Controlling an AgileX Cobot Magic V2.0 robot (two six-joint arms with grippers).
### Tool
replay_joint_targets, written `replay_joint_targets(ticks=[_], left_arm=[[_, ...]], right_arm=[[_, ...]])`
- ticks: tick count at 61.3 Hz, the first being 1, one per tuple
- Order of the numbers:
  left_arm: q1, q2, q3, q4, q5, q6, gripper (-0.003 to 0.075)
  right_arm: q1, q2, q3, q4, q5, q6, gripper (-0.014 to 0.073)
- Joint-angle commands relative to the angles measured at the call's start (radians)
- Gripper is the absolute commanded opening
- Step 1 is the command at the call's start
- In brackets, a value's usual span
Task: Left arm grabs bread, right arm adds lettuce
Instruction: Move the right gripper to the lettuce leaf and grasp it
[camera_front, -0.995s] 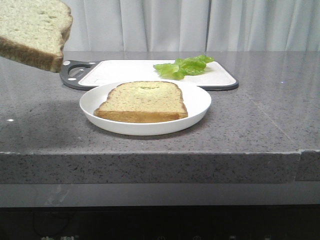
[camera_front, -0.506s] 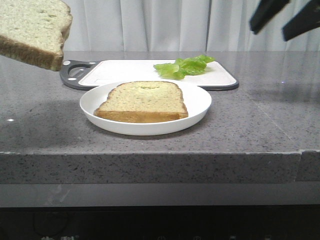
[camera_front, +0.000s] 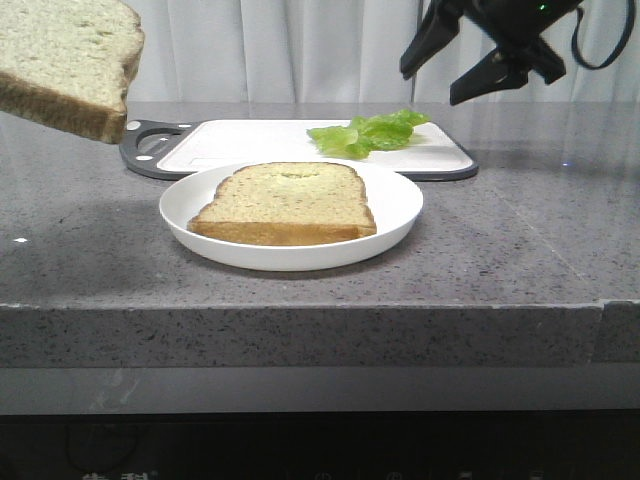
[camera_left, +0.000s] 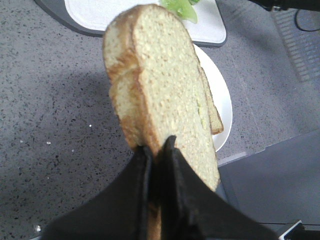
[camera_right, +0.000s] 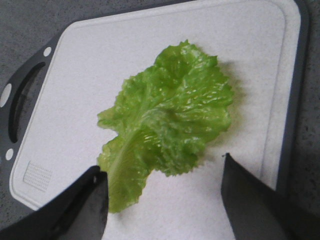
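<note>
I'm seeing the left gripper (camera_left: 157, 150) clamping the bread (camera_front: 68, 62) aloft at front left. A second slice (camera_front: 285, 203) is sitting on the white plate (camera_front: 395, 215). Farther back, my right gripper (camera_front: 448, 72) is hanging open above the lettuce (camera_right: 167, 122) lying on the cutting board (camera_front: 240, 142).

No readable text, label, brand, number or sign appears on anything in these views. At the very bottom edge of the front view, on the dark panel (camera_front: 320, 450) below the countertop, faint pale marks show at the lower left, cut off by the frame and too small to read. The cutting board (camera_right: 150, 50) carries only a plain embossed grid patch, no lettering.
</note>
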Motion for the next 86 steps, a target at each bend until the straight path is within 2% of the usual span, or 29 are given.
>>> replay_joint_targets(ticks=[1, 14, 30, 42, 63, 67, 74, 86], left_arm=[[0.002, -0.017, -0.023, -0.071, -0.02, 0.006, -0.002], [0.002, -0.017, -0.023, -0.071, -0.02, 0.006, -0.002], [0.002, -0.017, -0.023, -0.071, -0.022, 0.006, -0.002], [0.002, -0.017, -0.023, -0.071, -0.022, 0.006, -0.002], [0.002, -0.017, -0.023, -0.071, -0.024, 0.006, -0.002], [0.002, -0.017, -0.023, -0.071, -0.024, 0.006, -0.002], [0.002, -0.017, -0.023, -0.071, -0.024, 0.006, -0.002], [0.002, -0.017, -0.023, -0.071, -0.024, 0.006, -0.002]], right_arm=[[-0.004, -0.014, -0.057, 0.044, -0.027, -0.017, 0.0503], [-0.003, 0.048, -0.073, 0.105, -0.044, -0.032, 0.0503], [-0.001, 0.072, -0.088, 0.309, -0.026, -0.201, 0.0496], [-0.001, 0.077, -0.089, 0.328, -0.04, -0.215, 0.0406], [-0.001, 0.161, -0.179, 0.358, -0.002, -0.216, 0.039], [-0.001, 0.173, -0.205, 0.358, 0.006, -0.216, 0.0349], [-0.001, 0.19, -0.237, 0.358, 0.029, -0.216, 0.0204], [-0.001, 0.197, -0.24, 0.358, 0.045, -0.216, 0.0019]])
